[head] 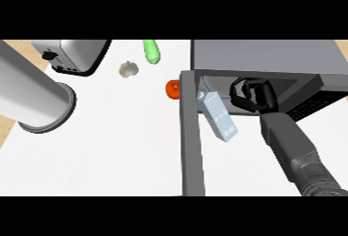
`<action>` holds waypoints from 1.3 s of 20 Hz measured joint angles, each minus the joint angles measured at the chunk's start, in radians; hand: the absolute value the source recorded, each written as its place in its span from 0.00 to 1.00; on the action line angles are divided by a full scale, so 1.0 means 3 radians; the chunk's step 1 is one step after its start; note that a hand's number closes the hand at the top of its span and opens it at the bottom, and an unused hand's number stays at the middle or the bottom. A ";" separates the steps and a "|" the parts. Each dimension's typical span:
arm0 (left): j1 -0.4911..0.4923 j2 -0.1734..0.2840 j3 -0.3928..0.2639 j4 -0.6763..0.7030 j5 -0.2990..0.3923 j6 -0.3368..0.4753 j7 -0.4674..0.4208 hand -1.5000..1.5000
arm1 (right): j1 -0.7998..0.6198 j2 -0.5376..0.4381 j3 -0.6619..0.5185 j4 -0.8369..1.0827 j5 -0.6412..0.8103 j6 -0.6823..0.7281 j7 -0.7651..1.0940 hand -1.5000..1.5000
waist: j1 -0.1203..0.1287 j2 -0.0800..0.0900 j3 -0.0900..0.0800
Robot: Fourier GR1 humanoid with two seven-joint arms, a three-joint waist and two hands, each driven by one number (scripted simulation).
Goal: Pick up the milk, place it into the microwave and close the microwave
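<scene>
The right hand (253,94) was seen inside the open microwave (272,60), fingers curled and holding nothing. The milk (219,116) was tilted at the microwave's opening, just beside the hand, behind the door (191,133).

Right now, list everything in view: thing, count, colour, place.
microwave: one, grey, upper right, open.
microwave door: one, grey, swung out toward the lower edge.
milk carton: one, pale blue-white, tilted at the microwave's opening beside the door.
toaster: one, silver and black, upper left.
green vegetable: one, top centre.
garlic-like bulb: one, whitish, right of the toaster.
orange-red item: one, partly hidden behind the door.
counter: one, white.
large cylindrical object: one, grey, left; it stands on the counter.
right hand: one, black, curled inside the microwave, beside the carton.
</scene>
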 measured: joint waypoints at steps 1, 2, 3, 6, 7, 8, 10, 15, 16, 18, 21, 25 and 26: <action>-0.0030 0.0023 -0.0001 0.0002 0.0000 0.0007 0.0013 0.00 | -0.0069 -0.0024 -0.0005 0.0034 0.0006 -0.0013 0.0056 1.00 | 0.0012 0.0007 0.0001; -0.0072 0.0049 0.0003 0.0005 0.0000 0.0015 0.0016 0.00 | -0.0105 -0.0052 -0.0013 0.0061 0.0008 -0.0010 0.0064 1.00 | 0.0025 0.0016 0.0001; -0.0086 0.0057 0.0004 0.0004 0.0003 0.0013 0.0020 0.00 | -0.0163 -0.0070 -0.0011 0.0087 0.0019 -0.0012 0.0110 1.00 | 0.0034 0.0019 0.0002; -0.0197 0.0056 -0.0048 0.0025 -0.0037 0.0022 0.0020 0.00 | -0.0311 -0.0170 -0.0016 0.0146 0.0041 -0.0017 0.0208 1.00 | 0.0068 0.0043 0.0003; -0.0219 0.0056 -0.0048 0.0037 -0.0050 0.0001 0.0010 0.00 | -0.0337 -0.0164 0.0002 0.0168 0.0072 -0.0103 0.0230 1.00 | 0.0085 0.0048 0.0002; -0.0241 0.0076 -0.0044 0.0045 -0.0043 0.0001 0.0013 0.00 | -0.0386 -0.0180 0.0011 0.0181 0.0093 -0.0185 0.0266 1.00 | 0.0107 0.0058 0.0003; -0.0275 0.0088 -0.0036 0.0079 -0.0051 -0.0028 -0.0001 0.00 | -0.0435 -0.0231 0.0048 0.0209 0.0156 -0.0346 0.0304 1.00 | 0.0147 0.0075 0.0003; -0.0379 0.0126 -0.0058 0.0123 -0.0057 -0.0027 0.0000 0.00 | -0.0544 -0.0371 0.0055 0.0261 0.0212 -0.0617 0.0393 1.00 | 0.0217 0.0124 0.0007; -0.0396 0.0138 -0.0059 0.0118 -0.0053 -0.0016 0.0005 0.00 | -0.0544 -0.0375 0.0053 0.0270 0.0216 -0.0664 0.0392 1.00 | 0.0224 0.0123 0.0004; -0.0452 0.0191 -0.0062 0.0140 -0.0052 -0.0004 0.0020 0.00 | -0.0557 -0.0382 0.0028 0.0296 0.0198 -0.0742 0.0423 1.00 | 0.0229 0.0125 0.0003; -0.0498 0.0219 -0.0073 0.0166 -0.0066 -0.0007 0.0028 0.00 | -0.0561 -0.0399 -0.0004 0.0341 0.0171 -0.0853 0.0477 1.00 | 0.0253 0.0120 -0.0005; -0.0569 0.0255 -0.0079 0.0212 -0.0081 -0.0003 0.0030 0.00 | -0.0561 -0.0416 -0.0045 0.0372 0.0126 -0.0954 0.0489 1.00 | 0.0278 0.0119 -0.0015; -0.0582 0.0277 -0.0077 0.0221 -0.0074 0.0004 0.0039 0.00 | -0.0563 -0.0422 -0.0052 0.0379 0.0118 -0.0983 0.0489 1.00 | 0.0287 0.0121 -0.0014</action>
